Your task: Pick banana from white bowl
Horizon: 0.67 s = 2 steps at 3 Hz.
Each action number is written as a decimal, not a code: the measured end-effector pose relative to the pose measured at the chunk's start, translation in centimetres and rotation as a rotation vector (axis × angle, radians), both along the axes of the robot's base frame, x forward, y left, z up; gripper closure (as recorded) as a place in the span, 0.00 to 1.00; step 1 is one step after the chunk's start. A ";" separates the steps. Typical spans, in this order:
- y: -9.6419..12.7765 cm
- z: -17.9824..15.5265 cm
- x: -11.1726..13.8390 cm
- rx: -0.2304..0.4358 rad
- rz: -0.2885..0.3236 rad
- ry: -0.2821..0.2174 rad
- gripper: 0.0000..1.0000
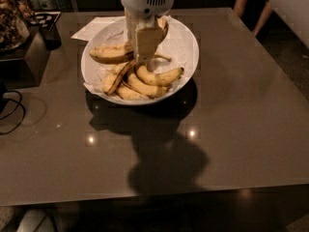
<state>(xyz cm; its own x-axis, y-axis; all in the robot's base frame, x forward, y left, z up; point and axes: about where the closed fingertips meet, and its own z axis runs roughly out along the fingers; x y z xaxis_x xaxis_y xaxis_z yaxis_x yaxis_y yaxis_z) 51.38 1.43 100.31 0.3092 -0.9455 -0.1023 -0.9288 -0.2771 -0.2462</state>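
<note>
The white bowl [189, 52] stands on the dark table at the back centre, lined with white paper. My gripper [141, 43] hangs over the bowl's middle, shut on the long speckled banana [110, 54]. The banana lies crosswise in the fingers and is lifted above the others. Its left end sticks out toward the bowl's left rim and its right end shows behind the gripper. Several other bananas [158, 77] lie in the front of the bowl, one with a dark edge stripe [118, 77].
A white sheet of paper [94, 28] lies behind the bowl. A dark box [29, 57] and a black container [48, 33] stand at the back left. A black cable [11, 111] loops at the left edge. Wooden chair legs [251, 8] are at the back right.
</note>
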 end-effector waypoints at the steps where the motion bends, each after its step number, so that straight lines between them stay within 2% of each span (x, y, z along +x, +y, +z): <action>1: 0.0 0.0 0.0 0.000 0.000 0.000 1.00; 2: 2.3 -0.2 -0.7 0.059 0.055 0.017 1.00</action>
<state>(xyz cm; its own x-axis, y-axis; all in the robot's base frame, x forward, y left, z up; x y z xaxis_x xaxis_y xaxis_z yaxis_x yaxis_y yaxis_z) 50.68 3.71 100.10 0.3584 -0.9193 -0.1628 -0.9167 -0.3135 -0.2478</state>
